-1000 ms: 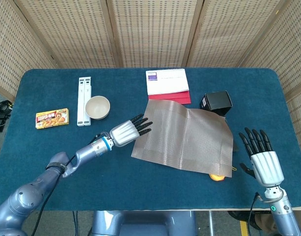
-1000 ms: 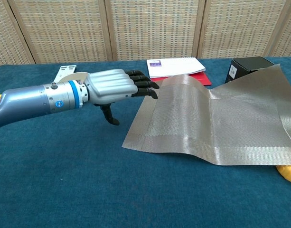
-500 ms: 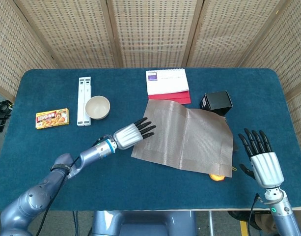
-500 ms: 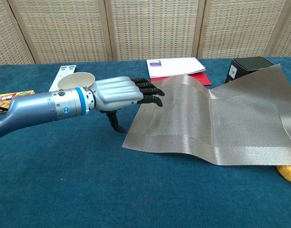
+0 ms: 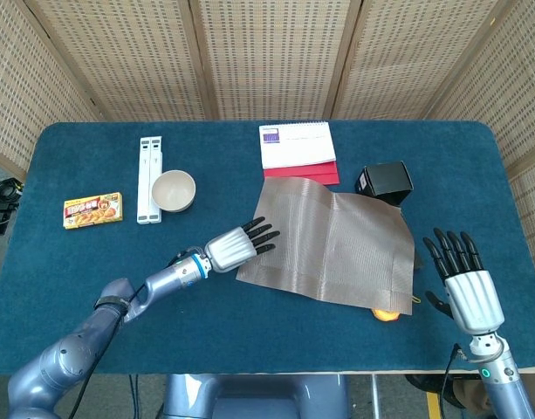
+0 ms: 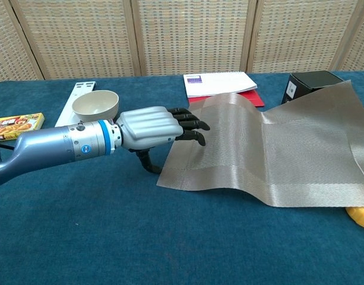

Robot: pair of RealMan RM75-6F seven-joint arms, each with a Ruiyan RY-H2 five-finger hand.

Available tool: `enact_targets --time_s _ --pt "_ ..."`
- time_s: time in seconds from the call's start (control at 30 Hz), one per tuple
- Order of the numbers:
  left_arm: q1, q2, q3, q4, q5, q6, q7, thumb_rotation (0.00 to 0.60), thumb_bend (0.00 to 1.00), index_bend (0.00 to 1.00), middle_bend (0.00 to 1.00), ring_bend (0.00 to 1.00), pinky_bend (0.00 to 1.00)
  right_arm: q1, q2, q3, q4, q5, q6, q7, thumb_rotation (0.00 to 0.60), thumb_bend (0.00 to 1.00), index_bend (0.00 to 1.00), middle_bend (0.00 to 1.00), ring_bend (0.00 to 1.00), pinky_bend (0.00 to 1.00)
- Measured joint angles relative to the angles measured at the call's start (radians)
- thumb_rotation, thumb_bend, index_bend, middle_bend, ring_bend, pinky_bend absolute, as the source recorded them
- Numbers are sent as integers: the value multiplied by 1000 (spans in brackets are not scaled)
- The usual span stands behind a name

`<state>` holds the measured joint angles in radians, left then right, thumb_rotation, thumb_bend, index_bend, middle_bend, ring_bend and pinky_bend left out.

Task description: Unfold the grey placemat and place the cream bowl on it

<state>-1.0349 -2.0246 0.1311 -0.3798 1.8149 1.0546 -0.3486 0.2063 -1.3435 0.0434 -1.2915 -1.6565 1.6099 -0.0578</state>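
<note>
Left hand (image 6: 151, 127), fingers spread and holding nothing, laid on the near-left edge of the grey placemat (image 5: 332, 244); right hand (image 5: 463, 284) open and idle, off to the side. Mat spread but riding up over the black box (image 5: 387, 180) and a yellow object (image 5: 385, 314), cream bowl (image 5: 173, 190) well apart on the blue worktop (image 5: 92, 279). Likely trouble: dragging or bunching the mat while smoothing, or later tipping the bowl on that uneven cloth.

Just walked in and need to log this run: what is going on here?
The left robot hand is at the left edge of the grey placemat, fingers stretched over its edge and thumb beneath it. The mat is spread open but not flat: its far right side rides up against a black box, and its back edge overlaps a red and white notebook. The cream bowl sits untouched, off the mat to the left. The right robot hand is open, off to the right of the mat.
</note>
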Motion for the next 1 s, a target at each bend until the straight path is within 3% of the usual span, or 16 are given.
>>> enact_targets --time_s 0.5,1.0 --pt "-4 -8 13 8 -18 8 1 600 238 202 0 0 0 -6 4 5 -4 -13 6 5 600 0 0 0 0 0" --pt "-13 -11 4 7 -38 22 0 600 261 211 0 0 0 -9 6 7 -7 -20 6 9 600 0 0 0 0 0"
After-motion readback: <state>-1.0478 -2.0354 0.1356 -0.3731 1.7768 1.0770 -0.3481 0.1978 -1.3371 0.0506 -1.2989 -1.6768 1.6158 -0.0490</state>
